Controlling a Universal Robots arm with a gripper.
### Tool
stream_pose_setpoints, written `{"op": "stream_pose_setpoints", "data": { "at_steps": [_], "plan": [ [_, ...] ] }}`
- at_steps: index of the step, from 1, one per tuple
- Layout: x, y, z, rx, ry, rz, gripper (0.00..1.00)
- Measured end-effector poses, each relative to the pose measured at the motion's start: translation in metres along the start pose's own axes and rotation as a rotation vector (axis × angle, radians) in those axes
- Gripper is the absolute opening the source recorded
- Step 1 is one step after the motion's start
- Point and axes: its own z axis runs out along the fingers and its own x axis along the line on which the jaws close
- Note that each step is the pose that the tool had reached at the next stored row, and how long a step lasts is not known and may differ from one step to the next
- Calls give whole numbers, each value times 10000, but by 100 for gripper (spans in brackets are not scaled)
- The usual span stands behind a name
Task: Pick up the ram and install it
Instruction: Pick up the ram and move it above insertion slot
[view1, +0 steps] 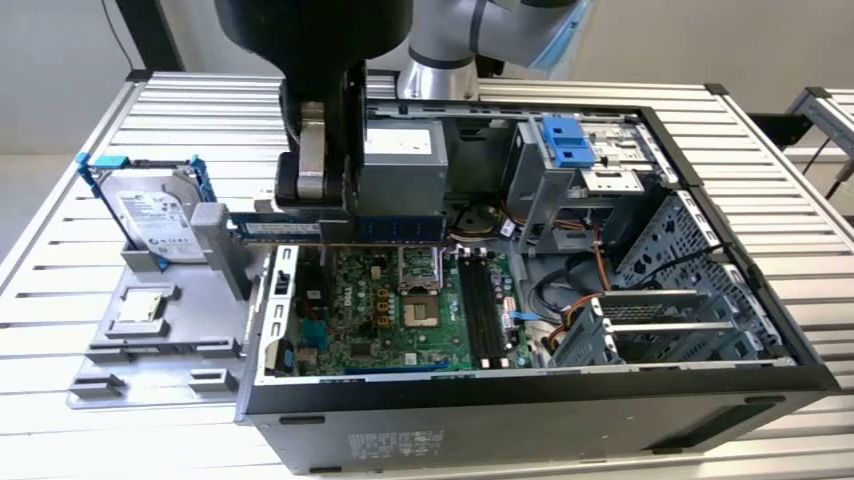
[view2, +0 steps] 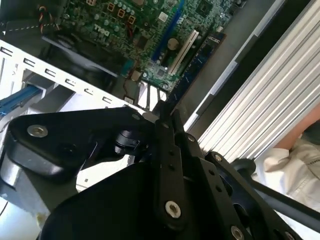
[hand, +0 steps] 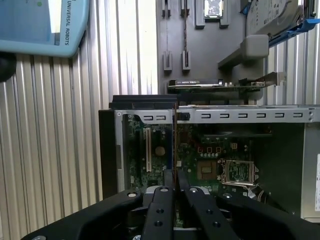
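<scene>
With the gripper (view1: 320, 208) closed on the ram (view1: 394, 229), I am holding it level over the open case (view1: 561, 400), well apart from the black slots (view1: 483, 305); in my judgement, squaring it to a slot matters most.

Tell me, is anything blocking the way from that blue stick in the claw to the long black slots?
Nothing visible. The gripper holds the ram above the motherboard, and the slots lie bare toward the exterior view's right; the cables lie beyond them.
</scene>
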Motion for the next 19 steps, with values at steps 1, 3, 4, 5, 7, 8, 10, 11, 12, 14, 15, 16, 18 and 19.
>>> {"op": "stream_pose_setpoints", "data": {
  "at_steps": [1,3,4,5,7,8,10,11,12,14,15,16,18,19],
  "plan": [
    [-1,-16,0,-1,0,0,0],
    [-2,-46,-1,-1,1,0,0],
    [-2,-61,-1,-1,0,0,0],
    [-3,-77,0,0,-1,1,0],
    [-5,-108,-1,-1,1,0,0],
    [-5,-124,-1,-1,0,0,0],
    [-7,-156,-1,-1,0,1,0],
    [-7,-172,-2,-1,1,1,0],
    [-8,-187,-1,0,0,1,0],
    [-9,-220,-2,-1,1,0,0],
    [-10,-236,-2,-1,1,0,0],
    [-10,-253,-2,-1,0,1,0],
    [-12,-286,-3,-2,0,1,0],
    [-12,-304,-3,-1,0,1,0]
  ]
}}
